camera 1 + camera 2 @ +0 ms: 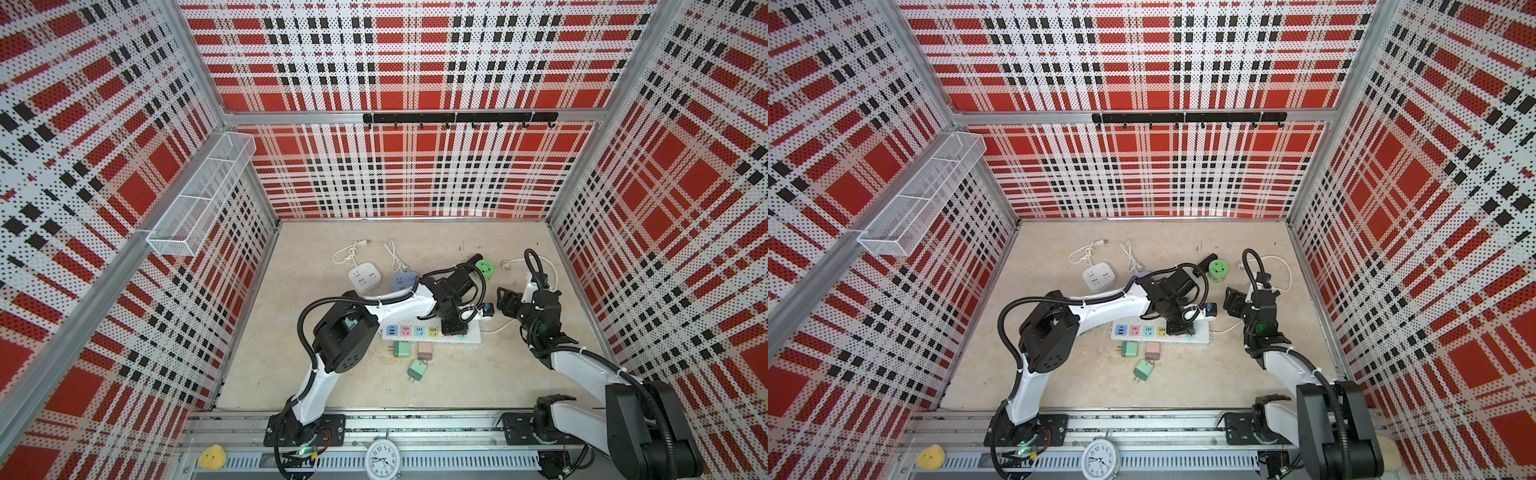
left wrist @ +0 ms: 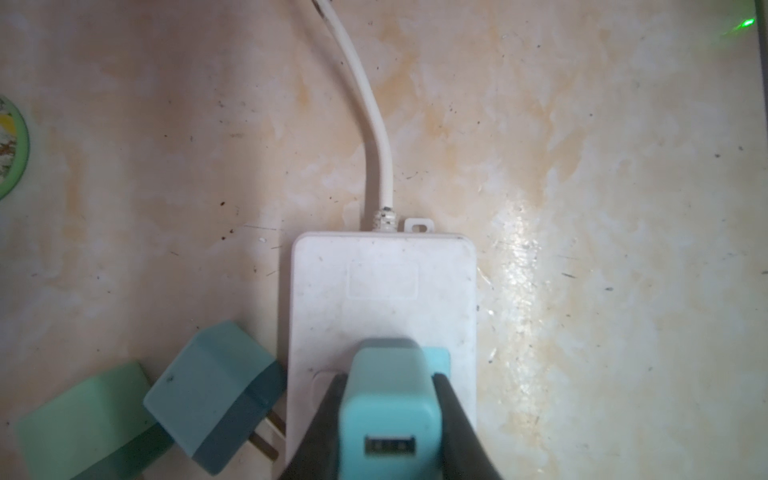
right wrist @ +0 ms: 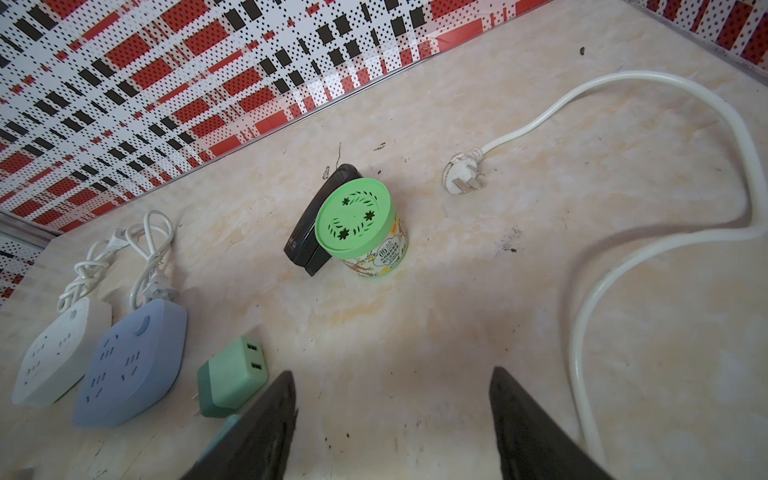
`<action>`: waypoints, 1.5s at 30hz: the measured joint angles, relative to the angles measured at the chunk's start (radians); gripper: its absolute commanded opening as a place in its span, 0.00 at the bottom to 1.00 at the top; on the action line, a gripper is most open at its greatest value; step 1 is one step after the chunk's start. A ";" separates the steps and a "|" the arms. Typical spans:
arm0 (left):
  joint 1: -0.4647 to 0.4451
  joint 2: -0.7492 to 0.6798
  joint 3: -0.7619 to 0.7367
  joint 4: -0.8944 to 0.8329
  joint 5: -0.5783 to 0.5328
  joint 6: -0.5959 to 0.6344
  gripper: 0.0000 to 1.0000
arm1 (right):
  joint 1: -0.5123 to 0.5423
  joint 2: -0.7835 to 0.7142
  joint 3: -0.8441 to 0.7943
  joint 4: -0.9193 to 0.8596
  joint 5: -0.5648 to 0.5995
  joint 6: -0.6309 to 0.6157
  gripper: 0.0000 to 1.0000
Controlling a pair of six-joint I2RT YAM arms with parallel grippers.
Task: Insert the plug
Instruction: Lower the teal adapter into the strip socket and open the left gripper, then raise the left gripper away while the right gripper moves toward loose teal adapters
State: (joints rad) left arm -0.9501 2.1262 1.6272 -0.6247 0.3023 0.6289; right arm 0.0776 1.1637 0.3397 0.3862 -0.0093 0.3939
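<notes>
The left gripper [image 2: 390, 388] is clamped on the teal USB charger plug [image 2: 388, 415] by its flat sides, directly over the end socket of the white power strip [image 2: 382, 286]; whether the prongs are seated is hidden. The plug looks light, rigid and smooth-shelled, so likely slippery. The right gripper [image 3: 392, 374] hangs open and empty. Beyond lie the scuffed marble-look tabletop [image 2: 582, 208] and plaid pegboard walls [image 1: 415, 62].
</notes>
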 measured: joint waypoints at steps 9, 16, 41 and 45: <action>-0.005 0.000 -0.035 0.018 0.035 0.012 0.99 | 0.000 -0.003 -0.002 0.001 0.004 0.001 0.76; -0.004 -0.058 -0.046 0.014 0.051 0.003 0.99 | 0.000 -0.034 -0.002 -0.004 0.016 0.011 1.00; 0.449 -1.169 -1.146 0.647 -0.226 -0.827 0.99 | 0.134 0.031 0.297 -0.432 -0.092 0.123 0.92; 0.450 -1.275 -1.257 0.730 -0.385 -0.890 0.99 | 0.164 -0.001 0.341 -0.565 -0.086 0.190 1.00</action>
State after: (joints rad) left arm -0.4999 0.8513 0.3702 0.1051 -0.0830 -0.2607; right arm 0.2420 1.1625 0.6807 -0.1787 -0.0952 0.5838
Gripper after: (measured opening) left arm 0.993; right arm 0.994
